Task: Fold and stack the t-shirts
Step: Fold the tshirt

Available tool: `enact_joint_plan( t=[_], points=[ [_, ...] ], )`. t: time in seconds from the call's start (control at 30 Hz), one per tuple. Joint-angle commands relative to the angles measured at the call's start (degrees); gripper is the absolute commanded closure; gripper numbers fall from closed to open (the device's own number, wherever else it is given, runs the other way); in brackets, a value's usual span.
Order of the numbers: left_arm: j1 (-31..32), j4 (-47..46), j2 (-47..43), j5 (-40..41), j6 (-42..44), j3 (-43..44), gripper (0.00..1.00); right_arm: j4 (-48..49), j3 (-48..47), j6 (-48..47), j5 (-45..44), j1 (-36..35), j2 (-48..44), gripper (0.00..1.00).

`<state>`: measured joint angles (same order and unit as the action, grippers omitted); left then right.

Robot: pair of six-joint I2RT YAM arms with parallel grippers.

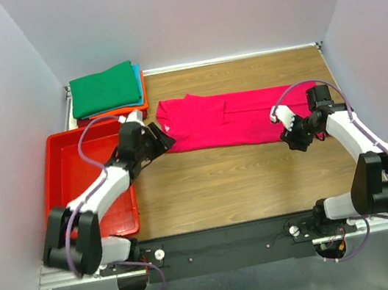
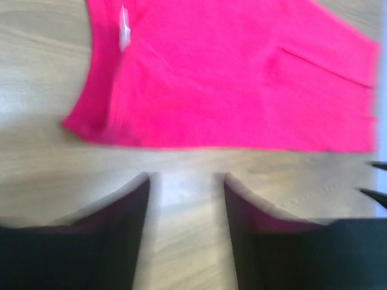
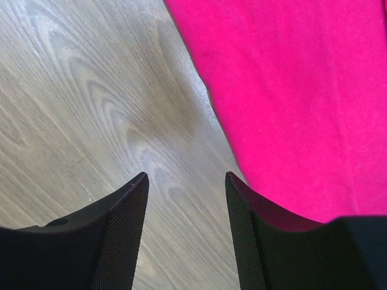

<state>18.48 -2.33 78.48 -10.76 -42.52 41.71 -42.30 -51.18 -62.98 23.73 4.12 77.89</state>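
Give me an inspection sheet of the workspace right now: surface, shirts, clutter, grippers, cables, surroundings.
Surface: wooden table, bare in front of the shirt.
Job's things: pink t-shirt lying flat as a long strip, partly folded; folded stack at the far left corner, green on top, teal-blue and orange edges below.
Clutter: red tray at the left, the left arm reaching over it.
Grippers: left gripper open, just off the shirt's collar end; right gripper open, beside the shirt's other end; neither holds anything.
Cables: cables looped along both arms, none seen snagged.
Surroundings: plain walls on three sides; nothing else seen.
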Motion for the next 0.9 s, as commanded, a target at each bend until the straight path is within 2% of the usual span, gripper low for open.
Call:
enact_joint_plan(
  t=[0.0,0.03,0.1,0.17,0.27,0.43,0.57,0.7,0.87],
  points=[
    [-0.2,-6.8,-12.0,-4.3,-5.9,-9.1,0.05,1.4,-0.5,1.9,2.2,-0.1,1.7,0.39],
    [-0.2,-7.3,-13.3,-3.9,-6.5,-9.1,0.02,1.6,-0.4,1.8,2.4,-0.1,2.1,0.38],
    [-0.3,-8.0,-13.4,-3.6,-7.0,-10.2,0.02,2.0,-0.7,2.0,2.2,-0.1,3.1,0.38],
    [-0.2,-7.7,-11.1,-2.7,-6.2,-7.4,0.02,2.3,-1.2,2.3,2.1,-0.1,4.5,0.38],
    [-0.3,-8.0,-4.1,-2.3,-4.4,-1.9,0.02,2.9,-2.1,3.0,2.2,-0.1,5.4,0.38],
    [-0.3,-5.7,6.1,-3.2,4.1,5.9,0.02,3.7,-2.2,3.7,0.5,-0.1,5.6,0.38],
    [-0.4,-6.4,4.6,-3.6,7.7,3.3,0.03,4.1,-0.9,2.6,-1.5,0.0,5.7,0.39],
    [0.4,-12.4,0.6,-5.8,2.4,-2.7,0.05,5.3,1.2,-2.1,-1.9,0.0,5.4,0.40],
    [1.3,-16.3,2.3,-5.1,-5.4,-7.9,0.05,6.4,-1.4,-0.5,-1.0,0.0,8.1,0.41]
  ],
)
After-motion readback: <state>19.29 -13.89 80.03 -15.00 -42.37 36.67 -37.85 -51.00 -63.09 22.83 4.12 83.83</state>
